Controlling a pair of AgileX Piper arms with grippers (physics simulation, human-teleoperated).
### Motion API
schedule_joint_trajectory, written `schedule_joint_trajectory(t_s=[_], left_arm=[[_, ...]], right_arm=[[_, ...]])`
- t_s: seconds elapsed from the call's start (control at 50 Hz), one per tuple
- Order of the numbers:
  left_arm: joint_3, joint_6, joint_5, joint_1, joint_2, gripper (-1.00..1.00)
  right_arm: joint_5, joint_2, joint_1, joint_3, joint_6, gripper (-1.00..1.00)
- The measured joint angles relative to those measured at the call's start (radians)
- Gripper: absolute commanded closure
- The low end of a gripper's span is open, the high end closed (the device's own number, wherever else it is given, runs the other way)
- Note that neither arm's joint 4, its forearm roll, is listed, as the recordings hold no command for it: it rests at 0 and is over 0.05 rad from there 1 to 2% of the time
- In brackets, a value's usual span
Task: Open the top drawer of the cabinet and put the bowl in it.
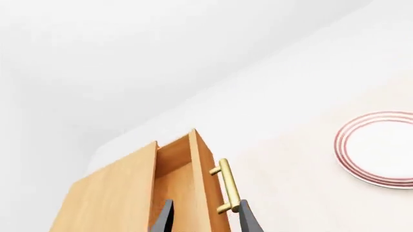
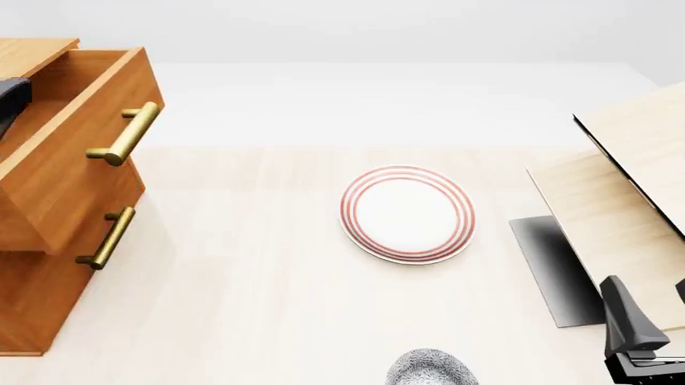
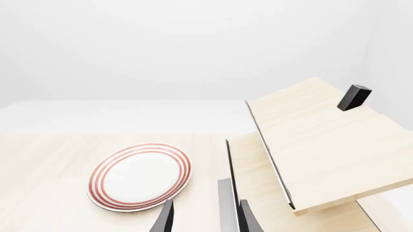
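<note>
- Jaws: left gripper [image 1: 204, 218] fingers parted, nothing between them, hanging over the open drawer w/ one fingertip just beside the brass handle [image 1: 226, 186]. Right gripper [image 3: 205, 218] fingers also parted, nothing held, low at near right of the table [image 2: 257, 297].
- Table: pale light-wood top, white wall behind.
- Cabinet [image 2: 38, 289]: orange-brown wood, far left edge of table. Top drawer [image 2: 66, 172] pulled out toward the right, inside visible from above; nothing seen in the part that shows. Its brass bar handle on the front, second brass handle [image 2: 106, 237] on the drawer below.
- Pale wood structure [image 2: 615, 184]: right side, tilted slabs over a dark grey base [image 2: 551, 269]; small black block [image 3: 353, 97] on its top in right wrist view.
- Plate [image 2: 408, 214]: white w/ red rings, flat on table centre, well apart from cabinet and pale structure.
- Bowl [image 2: 431, 368]: grey-blue speckled, at near edge of front view, cut off by frame; near side of plate, not touching it, between the two arms, still on table, not in drawer.
</note>
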Motion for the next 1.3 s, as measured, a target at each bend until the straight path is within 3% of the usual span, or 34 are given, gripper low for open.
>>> schedule_joint_trajectory(t_s=[0.54,1.0,1.3], left_arm=[[-0.245,-0.311,0.226,0.057,0.238,-1.0],[-0.383,-0.42,0.421,0.11,0.366,-1.0],[-0.452,-0.486,0.49,0.11,0.423,-1.0]], right_arm=[[0.0,0.0,0.0,0.0,0.0,-1.0],[0.0,0.0,0.0,0.0,0.0,-1.0],[0.0,0.0,0.0,0.0,0.0,-1.0]])
